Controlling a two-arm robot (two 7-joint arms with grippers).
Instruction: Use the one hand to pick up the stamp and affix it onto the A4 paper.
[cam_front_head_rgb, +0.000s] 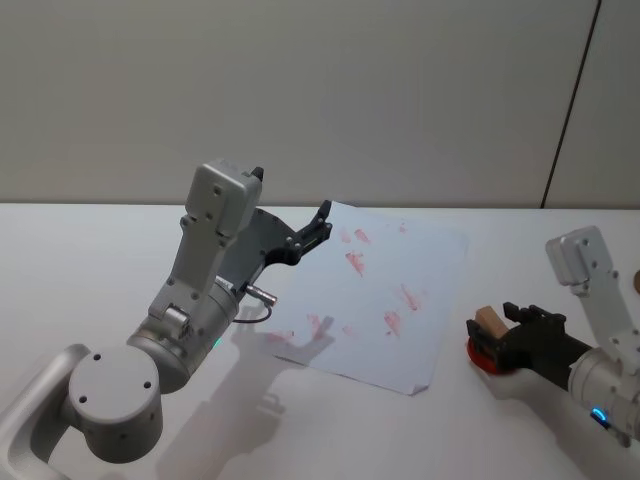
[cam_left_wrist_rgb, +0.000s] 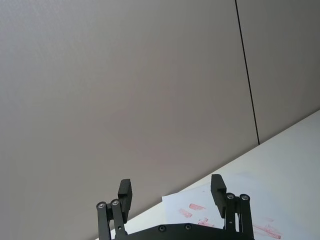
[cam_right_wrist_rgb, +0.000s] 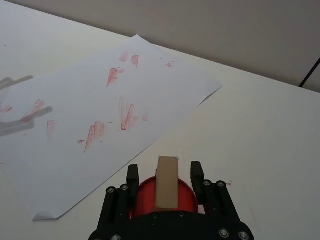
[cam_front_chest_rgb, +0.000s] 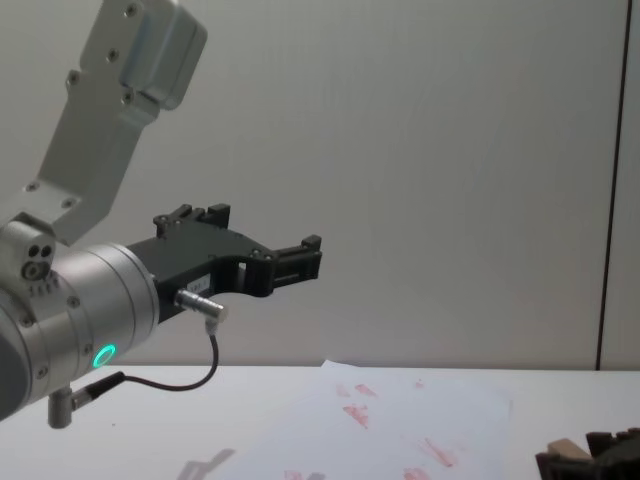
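The stamp (cam_front_head_rgb: 489, 323) stands upright between the open fingers of the right gripper (cam_front_head_rgb: 497, 335), on a red ink pad (cam_right_wrist_rgb: 162, 197) on the table (cam_front_head_rgb: 80, 260), just right of the A4 paper (cam_front_head_rgb: 400, 290). The right arm is stretched low. The left gripper (cam_front_head_rgb: 318, 226) is raised, fingers spread and empty.

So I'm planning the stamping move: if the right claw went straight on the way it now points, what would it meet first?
Probably the near edge of the A4 paper. The right claw, straddling the stamp over a red pad, points across bare table toward it; depth is unclear.
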